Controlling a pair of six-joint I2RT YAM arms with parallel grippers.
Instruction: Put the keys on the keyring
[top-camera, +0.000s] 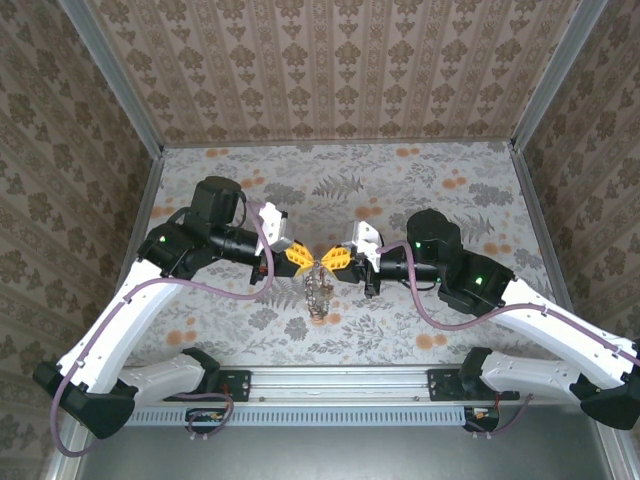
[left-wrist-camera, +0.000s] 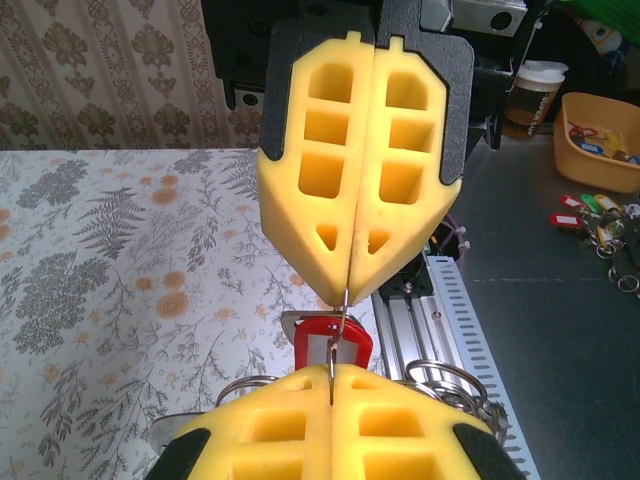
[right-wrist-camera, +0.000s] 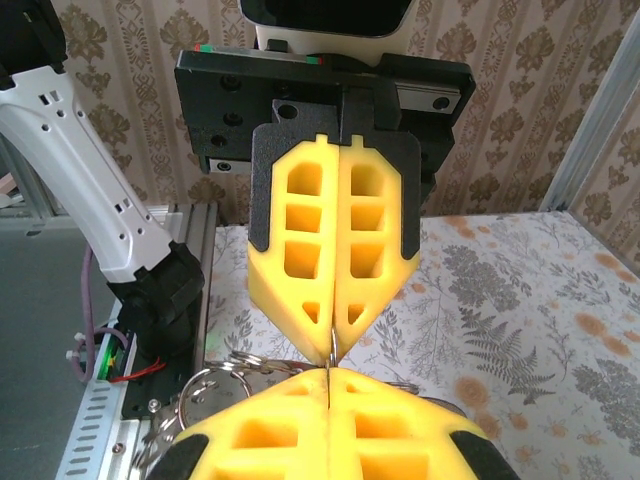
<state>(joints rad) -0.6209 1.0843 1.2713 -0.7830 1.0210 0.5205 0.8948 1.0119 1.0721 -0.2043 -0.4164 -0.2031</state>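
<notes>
Left gripper (top-camera: 303, 258) is pinching fully shut, meeting right gripper (top-camera: 338, 258) tip to tip; that one is clamping closed too. Both are nipping a thin metal strand of the keyring (top-camera: 318, 293), which is hanging below the fingertips over the floral table (top-camera: 450, 200). One red-headed key (left-wrist-camera: 333, 342) is dangling just behind the strand. Silvery rings (left-wrist-camera: 440, 385) are bunching beside it.

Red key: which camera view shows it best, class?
Left wrist: the red key sits close and sharp behind the ring pinched by left gripper and right gripper. From the top it blurs into a dangling cluster; the right wrist catches other rings.
</notes>
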